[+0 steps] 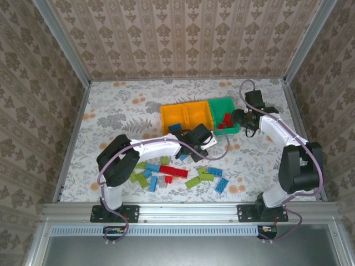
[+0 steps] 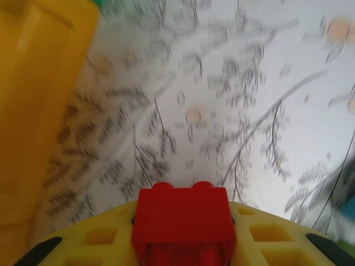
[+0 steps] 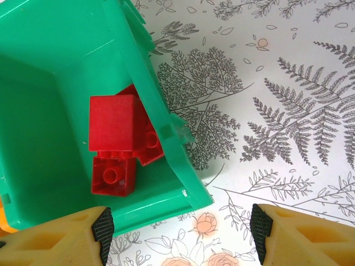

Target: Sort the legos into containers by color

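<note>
Left claw point(image 2: 181, 249) is clamped on a short red brick point(image 2: 181, 219), studs pointing away from the wrist. It sits just in front of the two yellow bins point(image 1: 166, 113), and a yellow wall runs down the left of its wrist view. That view is motion-blurred, so I can't tell how high it is above the desk point(image 1: 111, 111).

Right claw point(image 3: 180, 230): jaws wide, nothing between them. It hangs over a corner of the green bin point(image 3: 39, 83), one finger on the bin side and the other over bare desk. The green bin is at the right end of the row, joined to the middle yellow one. Inside it, a few red bricks point(image 3: 113, 130) are piled against one wall.

Loose legos point(image 1: 199, 177) in blue, lime and red are scattered on the desk between the arm bases. The long red brick point(image 1: 173, 170) lies mid-scatter. A blue brick point(image 1: 175, 127) sits at the left yellow bin's near edge; can't tell if it's inside or just beside.
</note>
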`<state>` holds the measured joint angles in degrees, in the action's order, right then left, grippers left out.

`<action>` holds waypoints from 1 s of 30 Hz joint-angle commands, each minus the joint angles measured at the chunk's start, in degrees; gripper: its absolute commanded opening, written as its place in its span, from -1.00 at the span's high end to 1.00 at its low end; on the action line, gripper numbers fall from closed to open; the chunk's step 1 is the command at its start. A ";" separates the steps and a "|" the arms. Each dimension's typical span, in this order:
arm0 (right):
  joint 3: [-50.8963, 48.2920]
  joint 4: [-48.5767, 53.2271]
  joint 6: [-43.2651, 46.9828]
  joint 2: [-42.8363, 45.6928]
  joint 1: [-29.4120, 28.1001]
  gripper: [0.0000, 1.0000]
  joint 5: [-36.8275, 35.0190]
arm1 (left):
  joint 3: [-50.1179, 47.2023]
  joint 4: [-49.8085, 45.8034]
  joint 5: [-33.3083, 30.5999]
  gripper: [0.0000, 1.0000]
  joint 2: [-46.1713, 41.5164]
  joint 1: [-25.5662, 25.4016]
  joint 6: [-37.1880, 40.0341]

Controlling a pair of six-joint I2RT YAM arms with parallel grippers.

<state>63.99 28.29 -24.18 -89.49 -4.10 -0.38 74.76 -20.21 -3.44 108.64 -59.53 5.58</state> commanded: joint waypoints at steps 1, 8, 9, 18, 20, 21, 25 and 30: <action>-1.85 -0.96 -0.46 2.30 0.58 -0.40 0.73 | 3.74 2.49 1.24 0.28 -0.75 0.89 -2.08; -6.52 -3.49 -1.58 4.46 2.15 -0.40 2.64 | 11.03 9.41 9.87 0.28 1.50 5.65 -8.19; -7.35 -4.05 -1.89 5.02 2.37 -0.40 2.96 | 12.21 10.41 11.88 0.27 2.39 6.43 -9.49; -15.91 -2.07 -8.27 11.57 2.19 -0.39 6.90 | 26.84 16.12 23.47 0.28 12.82 11.24 -18.53; -18.49 -1.05 -10.67 14.17 1.84 -0.41 6.86 | 30.07 16.26 24.70 0.27 15.44 11.56 -19.82; -19.51 -0.04 -11.65 15.40 1.69 -0.42 6.89 | 32.13 16.10 25.20 0.27 16.97 11.76 -20.54; -22.21 2.94 -12.66 19.41 0.25 -0.43 8.56 | 38.53 15.46 26.87 0.26 22.74 12.78 -24.97; -23.30 6.68 -13.89 22.34 -5.63 -0.46 8.92 | 41.85 15.46 27.35 0.23 26.41 14.15 -29.70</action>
<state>41.41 30.70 -35.92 -68.53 -7.18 7.01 114.02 -5.23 21.91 133.86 -46.70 -19.59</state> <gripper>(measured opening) 0.725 0.381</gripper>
